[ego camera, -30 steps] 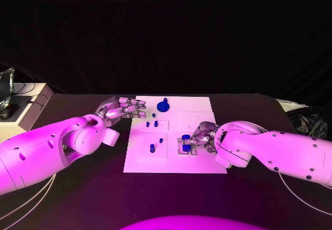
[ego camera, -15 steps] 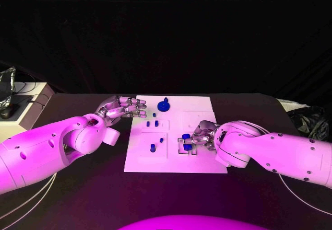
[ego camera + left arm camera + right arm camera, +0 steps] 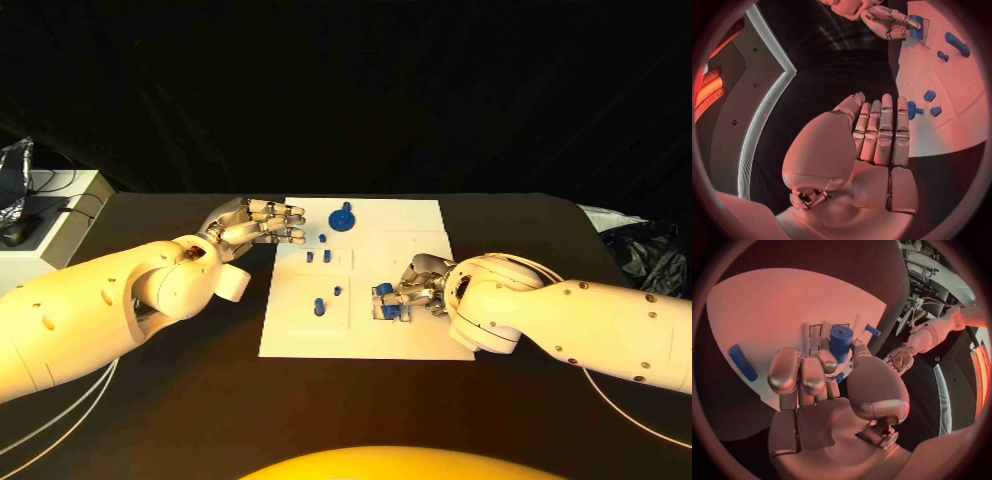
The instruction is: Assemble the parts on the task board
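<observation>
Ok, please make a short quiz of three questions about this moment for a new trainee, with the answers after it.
1. True or false: the left hand holds a blue part.
2. Which hand is at the blue cylinder on the task board?
A. the left hand
B. the right hand
C. both hands
3. Fill in: the round blue part with a handle lies near the board's ____ edge, seen from the robot.

Key:
1. False. Its fingers are together and nothing is in them; it hovers beside the board's left edge.
2. B. Its fingers close around the cylinder.
3. Far.
</observation>
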`<state>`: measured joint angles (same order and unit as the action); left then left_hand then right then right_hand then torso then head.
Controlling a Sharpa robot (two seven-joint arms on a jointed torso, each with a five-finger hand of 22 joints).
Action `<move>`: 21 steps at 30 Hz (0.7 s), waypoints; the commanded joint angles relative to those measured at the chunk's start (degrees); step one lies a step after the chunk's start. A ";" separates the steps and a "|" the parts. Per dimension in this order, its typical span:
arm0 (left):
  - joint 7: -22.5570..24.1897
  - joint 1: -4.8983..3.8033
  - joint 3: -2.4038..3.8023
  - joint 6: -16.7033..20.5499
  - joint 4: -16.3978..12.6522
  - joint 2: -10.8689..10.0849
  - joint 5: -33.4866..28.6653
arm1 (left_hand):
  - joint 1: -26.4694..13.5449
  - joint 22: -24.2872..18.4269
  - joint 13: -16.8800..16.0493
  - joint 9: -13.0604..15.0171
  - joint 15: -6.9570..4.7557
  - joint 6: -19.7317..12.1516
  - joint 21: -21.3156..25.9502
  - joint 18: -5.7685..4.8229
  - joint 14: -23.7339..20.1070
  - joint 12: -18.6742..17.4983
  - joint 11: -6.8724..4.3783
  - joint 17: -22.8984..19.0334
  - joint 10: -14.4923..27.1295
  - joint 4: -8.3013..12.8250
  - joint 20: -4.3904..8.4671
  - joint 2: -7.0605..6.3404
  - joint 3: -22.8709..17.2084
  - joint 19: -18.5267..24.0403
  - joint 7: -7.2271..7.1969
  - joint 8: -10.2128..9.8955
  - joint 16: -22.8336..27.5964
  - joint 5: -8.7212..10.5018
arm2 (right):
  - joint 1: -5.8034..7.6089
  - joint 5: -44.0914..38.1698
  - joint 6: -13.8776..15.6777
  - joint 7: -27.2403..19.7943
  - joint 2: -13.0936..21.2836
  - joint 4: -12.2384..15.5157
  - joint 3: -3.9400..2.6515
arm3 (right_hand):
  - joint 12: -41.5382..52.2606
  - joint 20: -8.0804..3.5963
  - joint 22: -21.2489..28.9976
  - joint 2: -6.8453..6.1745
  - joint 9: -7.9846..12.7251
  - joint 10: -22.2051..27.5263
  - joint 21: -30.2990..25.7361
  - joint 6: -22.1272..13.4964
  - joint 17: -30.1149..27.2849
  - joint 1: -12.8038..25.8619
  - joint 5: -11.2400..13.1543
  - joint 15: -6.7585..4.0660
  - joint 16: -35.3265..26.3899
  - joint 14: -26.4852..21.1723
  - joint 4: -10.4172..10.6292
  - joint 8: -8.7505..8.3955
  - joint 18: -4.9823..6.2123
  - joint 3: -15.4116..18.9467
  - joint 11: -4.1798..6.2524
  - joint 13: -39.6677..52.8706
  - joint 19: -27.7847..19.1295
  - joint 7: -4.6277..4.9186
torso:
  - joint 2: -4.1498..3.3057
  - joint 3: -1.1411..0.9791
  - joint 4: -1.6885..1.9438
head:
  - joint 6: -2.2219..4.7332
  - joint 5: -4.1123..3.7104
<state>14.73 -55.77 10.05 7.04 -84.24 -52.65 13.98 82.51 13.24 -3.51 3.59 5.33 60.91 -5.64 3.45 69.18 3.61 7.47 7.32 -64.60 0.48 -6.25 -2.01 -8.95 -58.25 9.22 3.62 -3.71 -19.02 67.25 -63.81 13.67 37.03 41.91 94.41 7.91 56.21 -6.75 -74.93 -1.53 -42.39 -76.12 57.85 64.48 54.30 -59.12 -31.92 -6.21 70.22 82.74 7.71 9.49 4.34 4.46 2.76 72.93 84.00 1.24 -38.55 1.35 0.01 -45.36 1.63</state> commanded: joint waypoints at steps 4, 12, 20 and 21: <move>0.89 0.01 0.05 -0.26 -0.21 -0.02 -0.30 | -0.29 0.04 0.07 0.04 0.00 -0.04 -0.27 -1.05 -0.11 -0.17 0.01 0.00 0.13 0.04 0.01 -0.36 -0.27 0.50 0.32 0.05 0.13 -0.08 | -0.26 -1.26 -1.69 0.01 -0.02 0.01 0.11 | -0.18 -0.06 -7.71 -0.11 -0.11 0.12 0.01 0.48 0.10 -0.35 0.23 0.14 -0.22 -0.16 -6.86 0.27 -0.23 -7.09 0.07 -0.04 3.24 0.07 | -0.03 0.04 0.02 | -0.13 0.08; 0.83 0.00 0.05 -0.29 -0.25 -0.09 -0.30 | -0.40 0.12 0.07 0.04 0.01 -0.04 -0.29 -1.07 -0.14 -0.17 0.01 0.00 0.13 0.08 0.00 -0.34 -0.36 0.58 0.31 0.04 0.13 -0.08 | -0.40 -1.36 -0.77 -0.01 -0.64 -1.13 0.11 | -0.19 -0.07 -7.69 -0.09 -0.13 0.14 -0.04 0.44 0.11 -0.13 0.19 0.14 -0.29 -0.17 -6.48 0.31 -0.23 -6.97 0.06 -0.04 3.22 0.08 | -0.02 0.07 0.08 | -0.06 -0.02; 0.77 0.00 0.05 -0.78 -0.27 -0.15 -0.37 | -0.73 0.15 0.07 0.04 0.03 -0.09 -0.28 -1.08 -0.18 -0.17 0.02 0.00 0.18 -0.10 -0.05 -0.37 -0.27 0.63 0.28 0.03 0.14 -0.10 | -0.48 -1.49 -1.19 -0.23 -1.54 -2.65 0.12 | -0.19 -0.03 -7.68 -0.39 -0.04 0.19 -0.09 0.39 0.09 0.20 2.90 0.21 -0.38 -0.16 -5.99 0.24 -0.23 -6.61 -0.04 -0.04 3.19 0.20 | -0.01 0.11 0.10 | -0.07 0.24; 0.77 0.00 0.05 -0.85 -0.28 -0.16 -0.38 | -0.86 0.14 0.07 0.04 0.05 -0.13 -0.26 -1.09 -0.19 -0.17 0.03 0.00 0.22 -0.19 -0.08 -0.38 -0.21 0.65 0.26 0.03 0.13 -0.12 | -0.50 -1.49 -1.19 -0.28 -1.60 -2.72 0.12 | -0.23 -0.01 -7.68 -0.59 0.00 0.22 -0.10 0.41 0.07 0.39 3.57 0.24 -0.41 -0.17 -5.78 0.22 -0.22 -6.46 -0.07 -0.06 3.19 0.24 | -0.02 0.10 0.06 | -0.09 0.31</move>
<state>14.79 -55.77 10.05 6.98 -84.33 -52.83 13.96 82.17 13.30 -3.51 3.59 5.33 60.91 -5.62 3.45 69.18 3.61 7.47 7.31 -64.60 0.48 -6.45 -2.34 -8.95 -58.05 9.22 3.62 -3.71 -19.02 67.06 -64.46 13.44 36.80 40.44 92.16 7.85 56.21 -6.74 -74.94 -2.07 -42.65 -76.10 57.85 64.71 54.34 -58.58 -28.37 -6.11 70.00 82.84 7.69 10.10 3.97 3.95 2.59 72.93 83.99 1.42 -38.56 1.42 0.09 -45.37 1.82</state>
